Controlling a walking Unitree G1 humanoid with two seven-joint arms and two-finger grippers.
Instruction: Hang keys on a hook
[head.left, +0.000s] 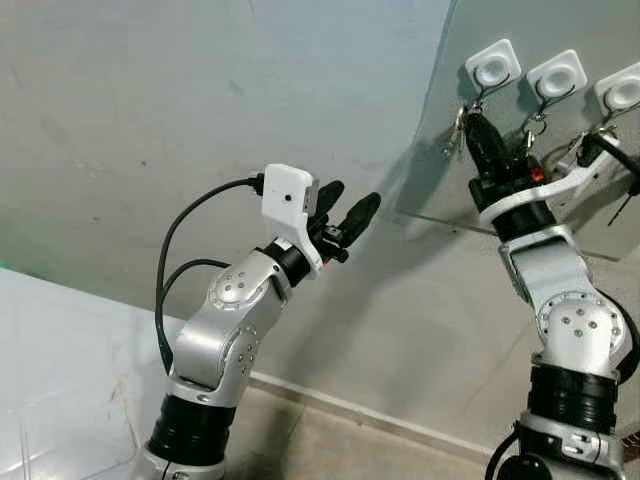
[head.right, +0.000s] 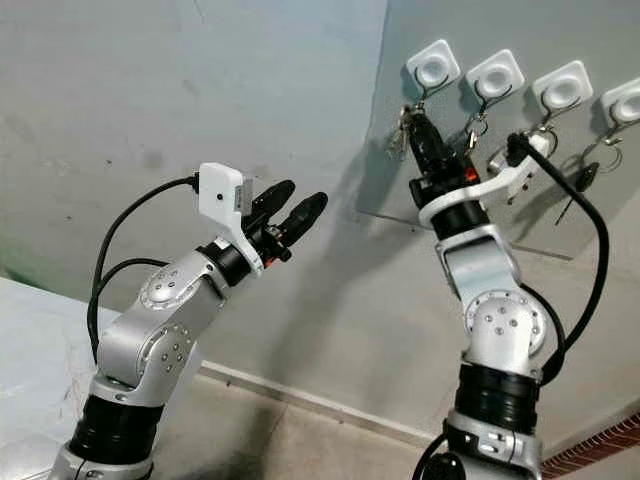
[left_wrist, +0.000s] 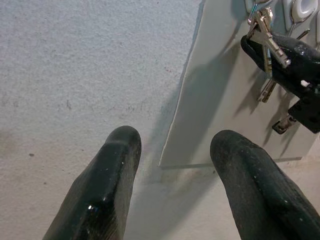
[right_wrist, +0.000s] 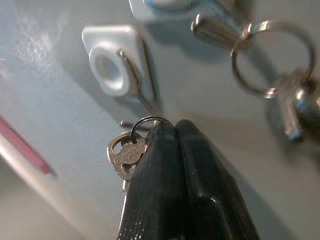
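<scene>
A grey panel (head.right: 470, 190) is fixed on a rough grey wall (head.left: 150, 100). Other key rings (head.right: 480, 125) are seen hanging from the further white hooks on the panel, and a dark key (head.right: 575, 190) is hung near the right end. Below, a pale skirting strip (head.left: 350, 408) is seen along the floor (head.left: 330, 450).

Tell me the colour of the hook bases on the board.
White, on a grey board; hook bases show best in the right eye view.
</scene>
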